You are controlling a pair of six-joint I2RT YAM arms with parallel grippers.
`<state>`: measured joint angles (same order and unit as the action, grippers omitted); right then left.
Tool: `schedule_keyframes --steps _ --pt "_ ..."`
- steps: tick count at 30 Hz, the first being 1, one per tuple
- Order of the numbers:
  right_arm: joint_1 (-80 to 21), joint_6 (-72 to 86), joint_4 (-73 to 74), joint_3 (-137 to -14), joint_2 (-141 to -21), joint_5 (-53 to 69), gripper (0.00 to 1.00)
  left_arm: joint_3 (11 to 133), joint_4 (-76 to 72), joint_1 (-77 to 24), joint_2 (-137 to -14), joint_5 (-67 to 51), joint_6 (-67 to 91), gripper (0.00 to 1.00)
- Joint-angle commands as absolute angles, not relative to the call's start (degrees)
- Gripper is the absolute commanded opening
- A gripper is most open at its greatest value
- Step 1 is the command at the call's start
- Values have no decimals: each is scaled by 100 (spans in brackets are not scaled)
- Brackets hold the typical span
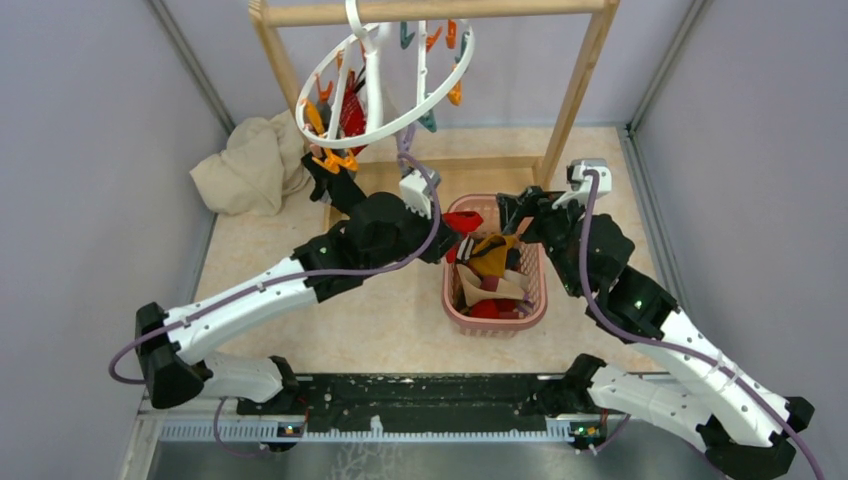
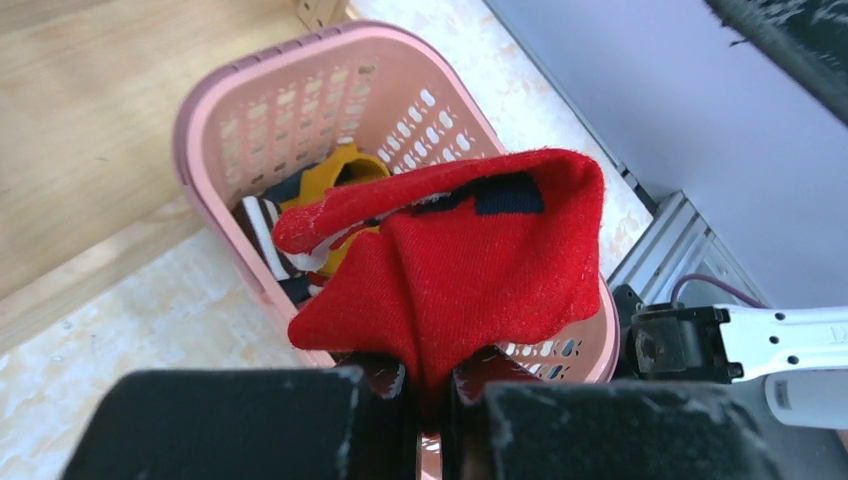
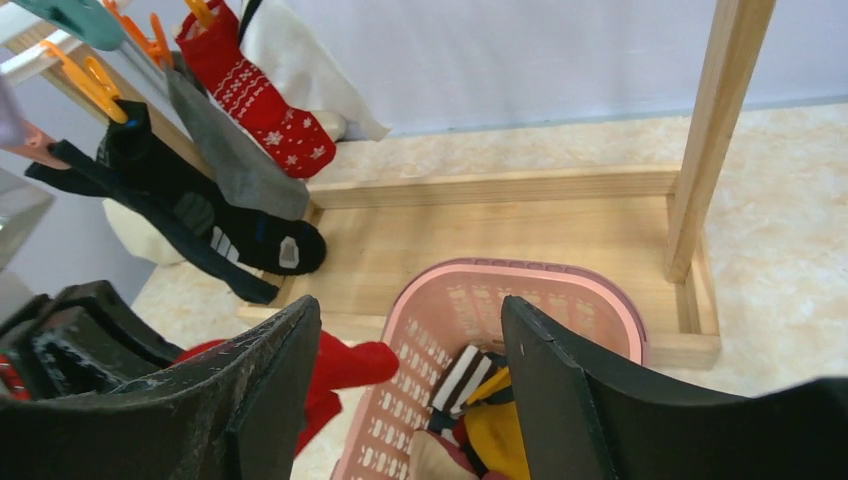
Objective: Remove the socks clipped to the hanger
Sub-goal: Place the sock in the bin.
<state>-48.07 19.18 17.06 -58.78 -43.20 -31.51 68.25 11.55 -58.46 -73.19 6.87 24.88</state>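
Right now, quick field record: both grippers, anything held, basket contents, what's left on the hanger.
left gripper: shut on red sock, at pink basket
right gripper: open, empty, above the basket
basket contents: mustard sock, striped sock, more underneath
hanger: holds patterned red sock, grey sock, black sock
task: not done

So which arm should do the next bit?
Left. The left gripper is shut on the red sock right beside the pink basket, so it likely only needs to move over and let go. The right gripper is open and empty near the basket.
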Motion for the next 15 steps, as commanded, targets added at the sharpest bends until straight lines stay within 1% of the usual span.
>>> schedule_keyframes --steps 1,5,9,15 --pt "-4773 1943 1796 -5845 -4233 -3381 68 6949 679 -5850 -7646 204 2626 8" --pt "-4764 1936 1806 -5809 -4219 -3393 69 6935 730 -5872 -7965 33 2766 9" --pt "-4755 1981 1766 -5718 -4227 -3346 69 7032 933 -5895 -8254 -252 2829 13" --pt "-4746 2078 1762 -5648 -4245 -3281 69 7275 1424 -5958 -8670 -468 2813 37"
